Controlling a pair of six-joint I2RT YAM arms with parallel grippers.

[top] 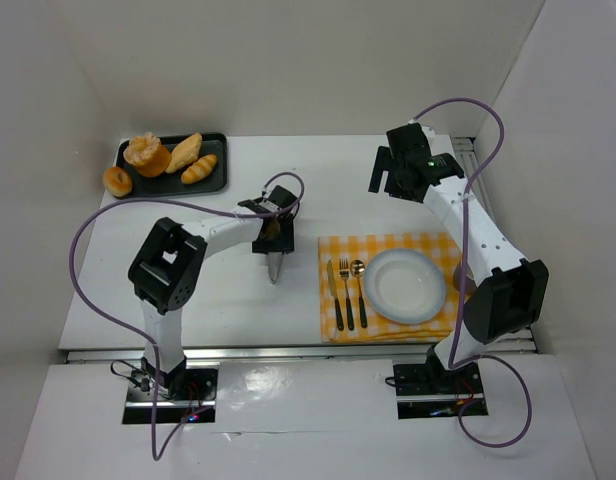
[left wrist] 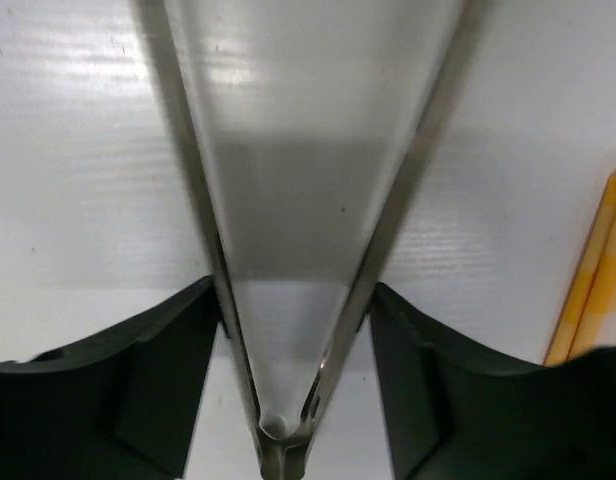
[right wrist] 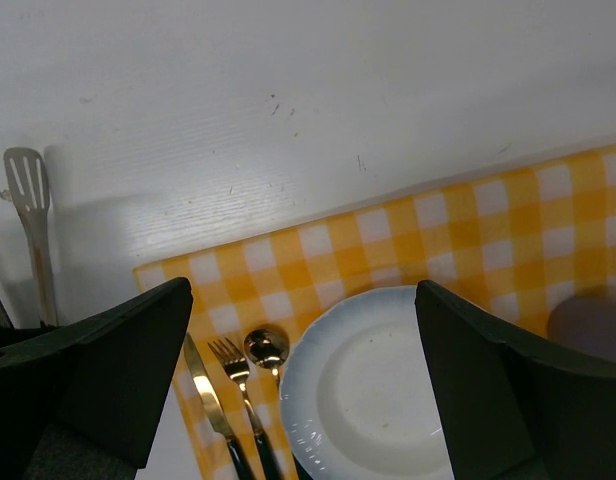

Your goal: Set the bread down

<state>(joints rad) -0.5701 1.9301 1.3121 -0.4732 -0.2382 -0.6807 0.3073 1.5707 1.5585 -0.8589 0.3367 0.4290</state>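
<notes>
The top camera looks down from behind on the whole table (top: 288, 170). The left wrist camera is very close to the tongs (left wrist: 208, 230). The right wrist camera, higher up, faces down on the plate (right wrist: 368, 390), shared with the top view.

- Tongs (left wrist: 308, 200), filling the left wrist view: bare metal, smooth, with a dull brushed sheen.
- Table (right wrist: 288, 80): white, slightly glossy, finely ridged, with a few dark scuffs.
- Placemat (right wrist: 468, 230): yellow-and-white checked cloth, matt.
- Plate (right wrist: 368, 390): white, smooth and glossy.
- Knife (right wrist: 200, 385), fork (right wrist: 228, 355), spoon (right wrist: 265, 347): polished metal with black handles.
- Tray (top: 219, 150), upper left of the top view: black with a slight sheen.
- Rolls (top: 185, 152) on it: golden-brown with a rough crust.
</notes>
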